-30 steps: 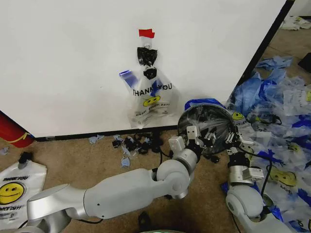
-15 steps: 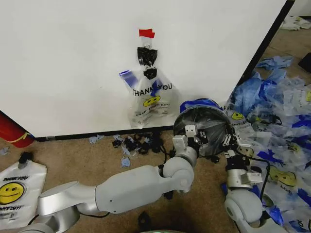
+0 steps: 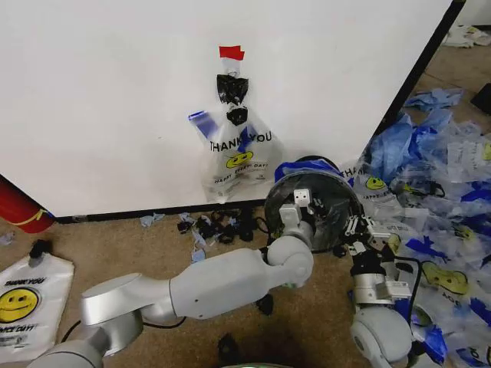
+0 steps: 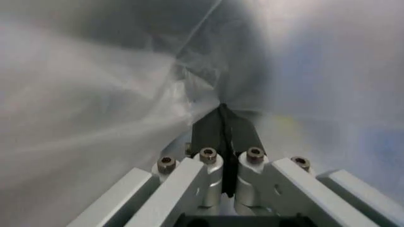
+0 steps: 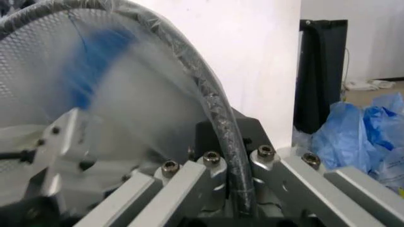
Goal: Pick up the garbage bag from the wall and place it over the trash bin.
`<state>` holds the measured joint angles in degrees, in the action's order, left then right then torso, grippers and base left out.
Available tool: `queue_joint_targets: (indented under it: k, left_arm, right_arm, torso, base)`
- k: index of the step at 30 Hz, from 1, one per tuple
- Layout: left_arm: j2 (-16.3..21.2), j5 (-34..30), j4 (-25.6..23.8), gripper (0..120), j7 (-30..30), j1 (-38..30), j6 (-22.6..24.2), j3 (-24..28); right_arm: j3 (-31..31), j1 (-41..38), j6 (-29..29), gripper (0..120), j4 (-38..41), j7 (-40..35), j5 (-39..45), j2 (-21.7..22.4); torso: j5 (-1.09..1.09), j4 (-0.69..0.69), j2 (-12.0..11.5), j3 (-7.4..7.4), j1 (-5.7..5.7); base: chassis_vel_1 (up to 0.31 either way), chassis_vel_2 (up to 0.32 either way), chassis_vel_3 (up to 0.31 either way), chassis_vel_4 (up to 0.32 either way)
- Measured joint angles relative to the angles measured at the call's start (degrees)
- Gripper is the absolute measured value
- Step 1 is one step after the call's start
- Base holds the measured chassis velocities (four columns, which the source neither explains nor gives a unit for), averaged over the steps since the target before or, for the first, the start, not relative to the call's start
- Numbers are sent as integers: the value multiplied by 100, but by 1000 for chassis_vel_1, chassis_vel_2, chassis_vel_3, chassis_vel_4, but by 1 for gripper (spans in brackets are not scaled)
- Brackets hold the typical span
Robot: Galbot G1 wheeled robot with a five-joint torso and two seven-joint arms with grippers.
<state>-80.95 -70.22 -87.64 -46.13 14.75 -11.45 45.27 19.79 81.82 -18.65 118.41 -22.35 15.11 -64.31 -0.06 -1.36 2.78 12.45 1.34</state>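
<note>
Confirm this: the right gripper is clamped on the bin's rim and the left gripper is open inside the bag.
Not quite. The left gripper is shut, pinching the garbage bag film, as the left wrist view shows. The right gripper is clamped on the trash bin rim.

A see-through garbage bag [image 3: 234, 149] with a yellow smiley face hangs on the white wall [image 3: 100, 100]. Below it, the black trash bin [image 3: 314, 201] is tipped on its side with plastic over it. The left gripper [image 3: 301, 205] reaches into the bin and the right gripper [image 3: 357, 230] is at its rim.
</note>
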Motion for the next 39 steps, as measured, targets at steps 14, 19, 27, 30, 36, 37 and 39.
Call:
queue_joint_targets:
  k: [14, 19, 27, 30, 36, 37, 39]
  left_arm:
    - [-206, 400, 339, 0, -479, -73, -27, -85]
    - [-140, 849, 420, 0, -600, -68, 31, -42]
    - [165, 1013, 20, 0, -487, 90, 187, 233]
    - [256, 1013, -204, 0, -515, 164, 289, 333]
    - [320, 980, -367, 0, -766, 138, 511, 422]
    - [301, 980, -325, 0, -859, 112, 542, 422]
    - [251, 989, -181, 0, -985, 66, 572, 403]
  right_arm:
    - [-168, 178, -120, 0, 0, 168, -197, -128]
    - [-215, 229, -134, 0, 47, 198, -221, -174]
    - [-200, 216, -134, 0, 23, 204, -182, -151]
    - [-199, 168, -133, 0, -33, 195, -149, -139]
    - [-202, 123, -130, 0, -91, 191, -114, -106]
    - [-211, 129, -130, 0, -90, 192, -114, -108]
    - [-250, 160, -131, 0, -62, 200, -131, -124]
  torso:
    - [0, 0, 0, -1, 0]
    - [0, 0, 0, -1, 0]
    - [-1, 1, 0, -1, 0]
    - [-1, 0, 0, 0, 0]
    - [0, 0, 0, 0, 0]
    - [-1, 0, 0, 0, 0]
    - [0, 0, 0, 0, 0]
  base:
    - [0, 0, 0, 0]
    - [0, 0, 0, 0]
    - [0, 0, 0, 0]
    - [0, 0, 0, 0]
    - [0, 0, 0, 0]
    - [0, 0, 0, 0]
    - [0, 0, 0, 0]
